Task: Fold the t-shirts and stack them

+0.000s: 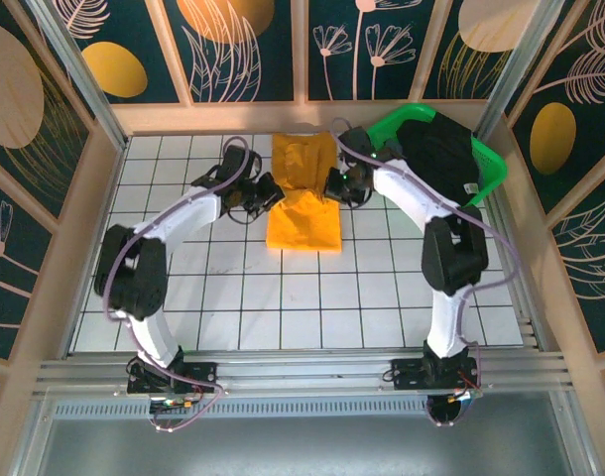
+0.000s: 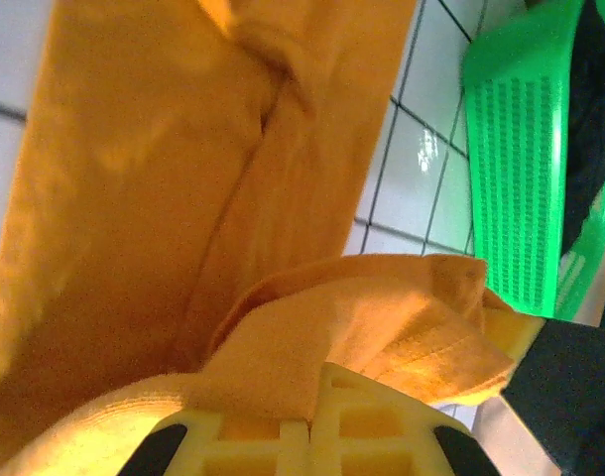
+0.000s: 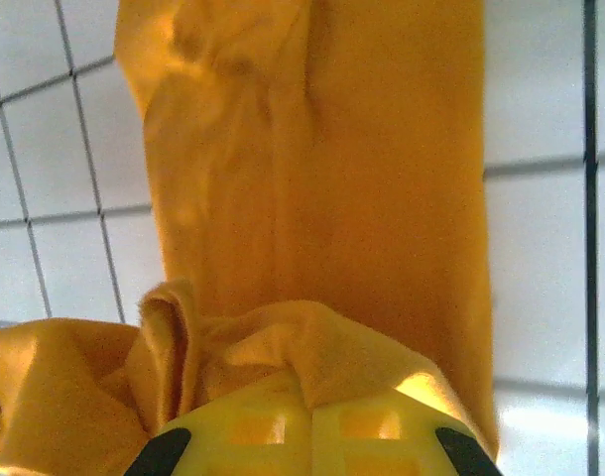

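Where the soft orange-yellow t-shirt (image 1: 302,223) bunches into wrinkles over my moulded yellow fingers (image 2: 367,421), my left gripper (image 1: 273,193) and right gripper (image 1: 332,186) each clamp one side of it at the table's far middle. Cloth buries my fingertips. The black t-shirt (image 1: 439,149) slumps in the perforated green basket (image 1: 489,171) at the far right, its outline unclear. Glossy white gridded tiles cover the table (image 1: 382,297), and dark leaf-patterned panels (image 1: 382,50) wall it in.
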Controlling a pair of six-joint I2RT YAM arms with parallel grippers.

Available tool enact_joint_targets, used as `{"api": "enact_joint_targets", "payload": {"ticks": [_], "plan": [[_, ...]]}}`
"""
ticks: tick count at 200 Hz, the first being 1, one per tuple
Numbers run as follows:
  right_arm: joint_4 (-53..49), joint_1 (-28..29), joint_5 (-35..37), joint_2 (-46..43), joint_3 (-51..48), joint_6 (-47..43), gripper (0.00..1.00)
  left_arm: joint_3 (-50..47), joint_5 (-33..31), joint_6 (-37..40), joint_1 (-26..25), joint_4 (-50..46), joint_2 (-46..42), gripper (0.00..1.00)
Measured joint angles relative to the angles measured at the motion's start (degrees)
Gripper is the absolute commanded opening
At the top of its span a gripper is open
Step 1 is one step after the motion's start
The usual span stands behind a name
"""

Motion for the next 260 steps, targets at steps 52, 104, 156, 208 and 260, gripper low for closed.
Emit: {"api": "enact_joint_targets", "payload": {"ticks": [52, 104, 156, 208, 260], "plan": [[-0.6, -3.8, -2.4, 15.9, 16.9, -2.8, 0.48, 12.0, 0.0, 2.1, 4.3, 1.1, 15.4, 0.45], [1.7, -5.5, -0.5, 11.3, 9.2, -4.0, 0.56, 6.2, -1.2, 3.8, 4.3, 5.4, 11.9, 0.51], [9.1, -1.8, 0.3, -10.2, -20.9, 0.3, 0.56, -20.9, -0.6, -2.4, 4.1, 10.8, -5.4, 0.46], [13.7, -0.1, -2.4, -8.9, -29.6, 3.5, 0.54, -26.4, 1.8, -9.0, 1.9, 15.8, -2.3, 0.47], [16.4, -0.6, -4.7, -3.4, -27.7, 5.9, 0.14, -22.4, 2.5, -11.8, 0.1, 18.3, 2.7, 0.17]]}}
